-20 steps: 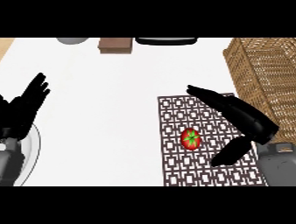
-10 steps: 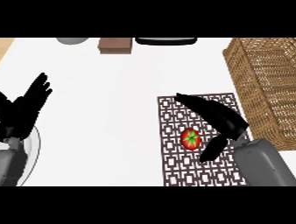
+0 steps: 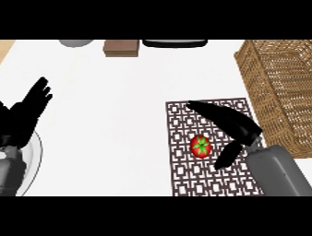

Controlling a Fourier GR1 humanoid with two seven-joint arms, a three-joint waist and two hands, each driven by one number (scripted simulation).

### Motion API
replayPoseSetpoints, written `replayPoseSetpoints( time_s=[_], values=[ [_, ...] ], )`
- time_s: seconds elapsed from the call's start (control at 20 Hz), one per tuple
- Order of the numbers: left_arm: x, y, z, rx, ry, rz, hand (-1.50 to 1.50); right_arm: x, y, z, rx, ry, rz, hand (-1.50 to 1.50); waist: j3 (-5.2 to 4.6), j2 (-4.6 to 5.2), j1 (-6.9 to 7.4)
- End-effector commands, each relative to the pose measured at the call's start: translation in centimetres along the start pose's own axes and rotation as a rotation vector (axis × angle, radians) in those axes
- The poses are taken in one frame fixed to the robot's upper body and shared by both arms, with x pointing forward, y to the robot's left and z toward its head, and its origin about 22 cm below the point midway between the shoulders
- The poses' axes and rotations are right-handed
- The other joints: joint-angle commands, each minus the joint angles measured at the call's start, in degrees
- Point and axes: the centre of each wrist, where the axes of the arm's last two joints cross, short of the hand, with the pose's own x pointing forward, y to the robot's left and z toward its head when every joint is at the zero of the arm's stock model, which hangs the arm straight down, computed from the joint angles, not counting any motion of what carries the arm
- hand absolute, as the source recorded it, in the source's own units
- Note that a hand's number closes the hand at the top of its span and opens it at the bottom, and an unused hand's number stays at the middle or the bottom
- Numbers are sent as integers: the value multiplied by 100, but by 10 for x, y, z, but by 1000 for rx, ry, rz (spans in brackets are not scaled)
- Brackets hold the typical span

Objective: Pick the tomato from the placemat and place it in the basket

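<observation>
The tomato (image 3: pixel 201 146) sits on the patterned placemat (image 3: pixel 186 175), a little left of its middle line, round and red with its green stem scar facing up, so it has no long axis to line up with. The right hand (image 3: pixel 235 126) hangs just beside it at about 2 o'clock, spread wide: the fingers reach out toward 10 o'clock above the fruit and the thumb drops toward 7 o'clock along its right flank, so the tomato lies in the open span between them. Nothing is pinched yet. This hand is far nearer than the left hand (image 3: pixel 19 115), which rests open, fingers up, by the bench's (image 3: pixel 118 92) left edge over a plate rim (image 3: pixel 36 156).

The wicker basket (image 3: pixel 288 87) stands at 1 o'clock from the tomato, its near wall touching or just overlapping the mat's right edge. The carry is likely short, up and over that wall. Open room lies to the left; the basket wall crowds the right forearm's side.
</observation>
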Motion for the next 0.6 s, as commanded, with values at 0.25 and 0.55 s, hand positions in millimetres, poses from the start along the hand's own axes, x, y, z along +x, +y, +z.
replayPoseSetpoints(
  time_s=[0.25, 0.55],
  values=[
    [7, -3, 3, 3, 5, 17, 0, -13, 12, 8, 29, -66, -55, -150, -1, -1, -9],
    [0, -5, 4, 3, 7, -9, 0, -10, 21, 16, 31, -54, 5, -150, -1, -2, -11]
  ],
)
